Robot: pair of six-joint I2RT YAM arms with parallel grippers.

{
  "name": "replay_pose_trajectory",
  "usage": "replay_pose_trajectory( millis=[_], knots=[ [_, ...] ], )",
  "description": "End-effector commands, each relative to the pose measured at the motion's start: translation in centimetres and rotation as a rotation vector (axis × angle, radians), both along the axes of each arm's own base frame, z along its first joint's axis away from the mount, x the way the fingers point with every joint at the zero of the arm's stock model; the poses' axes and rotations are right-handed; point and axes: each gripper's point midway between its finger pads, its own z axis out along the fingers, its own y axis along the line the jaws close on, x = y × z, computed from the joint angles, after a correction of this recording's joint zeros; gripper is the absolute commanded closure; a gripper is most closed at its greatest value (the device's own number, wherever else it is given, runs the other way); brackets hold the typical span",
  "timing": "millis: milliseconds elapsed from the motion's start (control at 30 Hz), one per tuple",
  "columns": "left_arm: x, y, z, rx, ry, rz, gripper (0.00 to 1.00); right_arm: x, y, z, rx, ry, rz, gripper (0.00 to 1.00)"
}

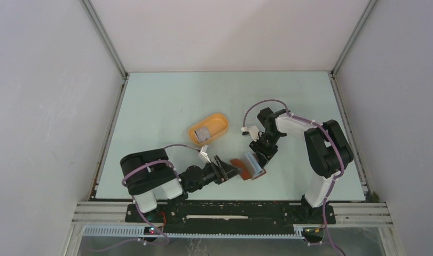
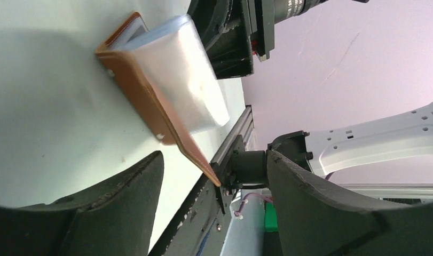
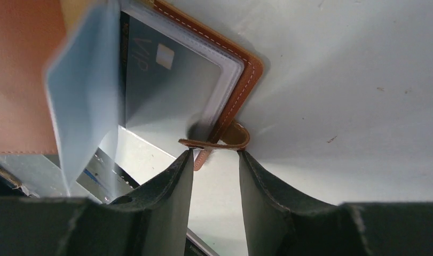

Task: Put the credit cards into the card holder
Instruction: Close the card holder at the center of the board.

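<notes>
While the left end effector [image 1: 233, 169] lies low over the near part of the worktop [image 1: 166, 101], its fingers are spread wide with nothing between them. They point to the right, at the holder [image 2: 144, 98], which sits just beyond their tips, near but not touching.

The holder is open, a little right of the worktop's middle and between the two end effectors. From the left wrist, one brown cover stands tilted with a stack of pale, clear sleeves [image 2: 187, 74] leaning against its inner side. From the right wrist, the other cover faces the camera, and its top sleeve has a VIP card [image 3: 171, 90] tucked inside, dark grey with a small pale chip. A loose blue-grey sleeve hangs blurred in front of it, to the left.

The right end effector [image 3: 215, 157] comes down on the holder from the far side. Its fingers are about half closed, and the holder's small brown strap [image 3: 225, 140] spans the gap right at their tips. They seem to be pinching that strap, though the view is too tight to be sure.

Farther back and to the left, well apart from the holder, an orange-yellow oval tray [image 1: 220, 118] rests on the worktop. A grey card [image 1: 203, 133] lies flat inside it, toward its near end.
</notes>
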Motion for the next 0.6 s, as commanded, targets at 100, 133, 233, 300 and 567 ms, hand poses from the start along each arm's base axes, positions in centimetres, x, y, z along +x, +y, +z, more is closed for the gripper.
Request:
replay_pose_trajectory(
  millis=[100,133,233,300,567],
  knots=[
    [0.9,-2.1,1.5,-0.059,-0.057,-0.020,0.26,-0.6,0.8,-0.3,0.041,0.040,0.001,0.55],
    [0.9,-2.2,1.6,-0.060,-0.058,-0.021,0.26,-0.6,0.8,-0.3,0.042,0.041,-0.001,0.55],
    [1.1,-2.5,1.6,-0.061,-0.060,-0.023,0.28,-0.5,0.8,-0.2,0.048,0.040,-0.002,0.54],
    [1.2,-2.6,1.6,-0.063,-0.063,-0.024,0.30,-0.5,0.8,0.0,0.055,0.038,-0.008,0.54],
    [1.8,-3.2,1.9,-0.060,-0.074,-0.032,0.31,0.7,0.4,1.8,0.125,0.003,-0.063,0.50]
  ],
)
